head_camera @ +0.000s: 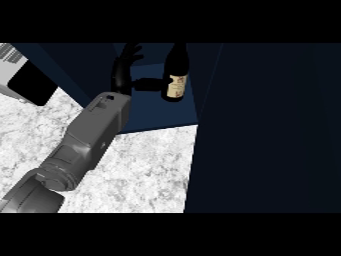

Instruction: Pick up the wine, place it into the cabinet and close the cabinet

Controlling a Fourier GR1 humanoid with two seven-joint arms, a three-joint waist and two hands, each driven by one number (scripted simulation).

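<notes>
The dark navy cabinet [276, 130] took up most of the head view, its broad door panel filling the right side from top to bottom. To the left of that panel the cabinet stood open, showing a blue inner floor and a shadowed back wall. Below and left of it lay the white-and-grey speckled stone bench [140, 170], its bare top reaching to the lower edge.

A grey forearm rose from the lower left corner and slanted up across the bench into the open cabinet. It was the only arm in view, and which arm it was could not be told. At its end the black robot hand [123, 70] was open, its fingers spread and pointing upward, its thumb stretched toward the bottle beside it.

A white boxy appliance with a black front [21, 75] stood at the upper left on the bench.

The dark glass wine bottle [177, 75] stood upright inside the cabinet, just right of the robot hand. Its cream paper label carried a small reddish mark, but the writing could not be read.
</notes>
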